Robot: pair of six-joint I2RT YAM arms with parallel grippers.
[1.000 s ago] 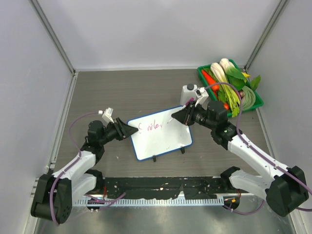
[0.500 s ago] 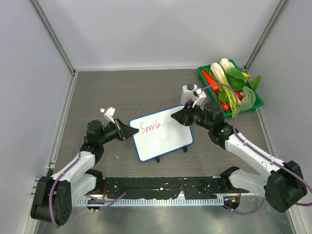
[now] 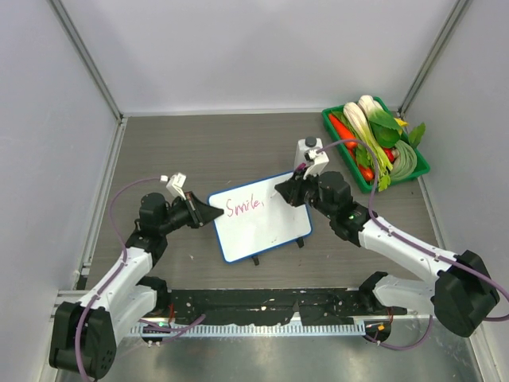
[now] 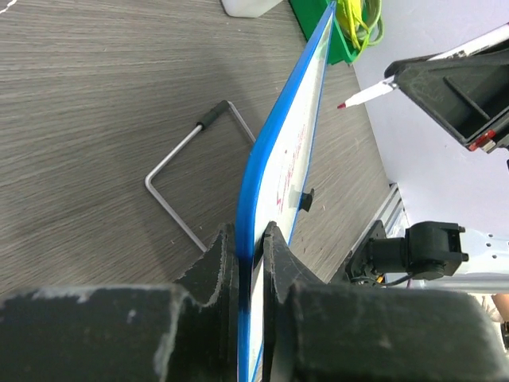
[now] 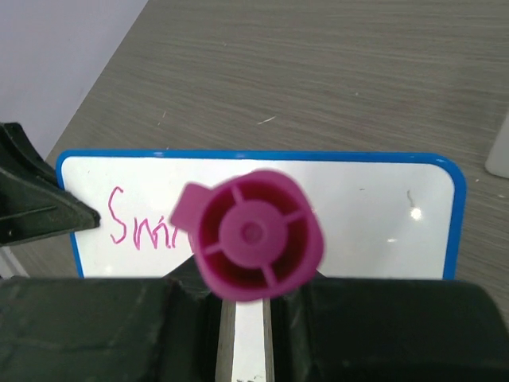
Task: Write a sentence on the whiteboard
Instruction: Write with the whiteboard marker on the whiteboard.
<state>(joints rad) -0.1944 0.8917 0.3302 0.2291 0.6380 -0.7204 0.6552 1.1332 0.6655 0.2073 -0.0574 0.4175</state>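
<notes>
Right wrist: clamping the marker point(image 5: 254, 233) firmly in the right gripper point(image 5: 248, 301), magenta butt end facing the lens and hiding the tip. Looking straight onto the whiteboard point(image 5: 374, 215) beyond the marker, the sentence point(image 5: 139, 227) legible only as "Smi" to the left of the barrel, then running behind it.

Left wrist: pinching the blue rim, seen edge-on, between the closed jaws of the left gripper point(image 4: 250, 243), and propping the board tilted above its wire stand point(image 4: 187, 171). Hanging the marker tip just off the writing face, apparently not touching.

Top: sliding the right gripper leftward over the last second, up to the tail of "Smile", now readable in full just left of the tip. Shifting the board slightly as well, left gripper going with it. Keeping the white bottle point(image 3: 308, 153) just behind the right gripper and the green tray point(image 3: 329, 121) of vegetables further back to its right. Hovering the marker by the finished first word, nothing more written yet.
</notes>
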